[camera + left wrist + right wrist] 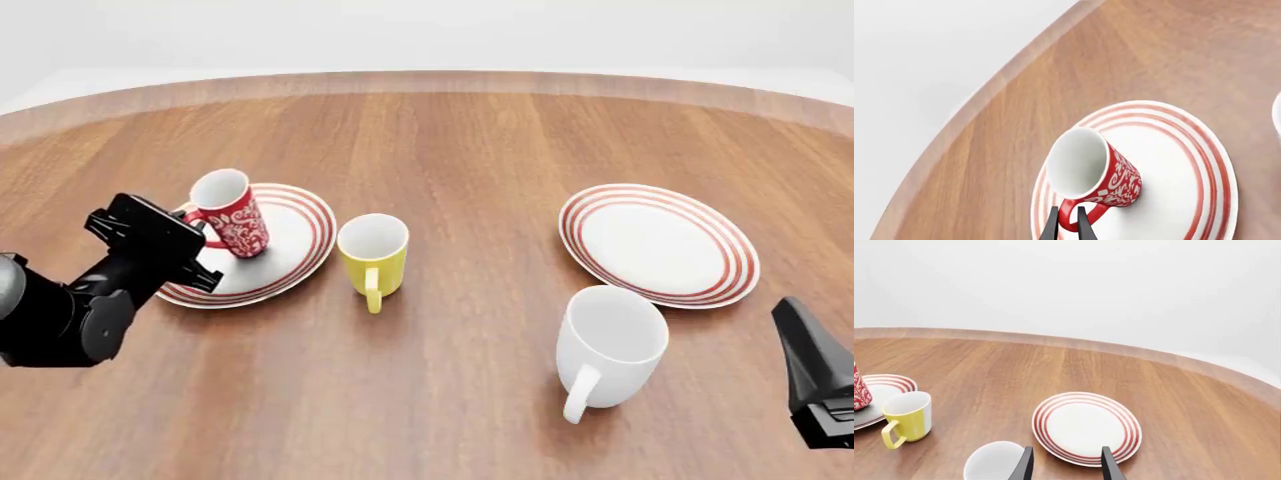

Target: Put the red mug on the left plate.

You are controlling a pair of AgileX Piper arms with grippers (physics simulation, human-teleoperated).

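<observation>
**Red mug on left plate, left gripper at its handle**

Front view: Round wooden counter [454, 130] w/ pale rim. At left, tall slim red mug w/ white floral pattern [230, 213], white inside, sits on the round white plate w/ concentric red rings [296, 250], around the plate's middle. Mug looks tilted, mouth leaning up and to the left. Black left gripper [187, 232] is right at the mug's handle side; fingers hidden behind the wrist body here. Plain yellow mug [372, 254] stands upright just right of that plate, handle toward the camera. Second matching red-ringed plate [658, 243] lies well apart at right, nothing on it. Larger plain white mug [610, 345] stands just in front of it, handle at near-left. Black right gripper [817, 375] sits at the lower right edge, apart from everything; open or closed can't be told here.

Left wrist view: Two thin black fingers [1051, 226] sit on either side of the red handle loop, clenched on it. Mug bottom rests on the ringed plate.

Right wrist view: Right gripper fingers [1025, 466] spread apart, holding nothing. Beyond them lie the second plate and the white mug's rim; yellow mug further off to one side.
</observation>
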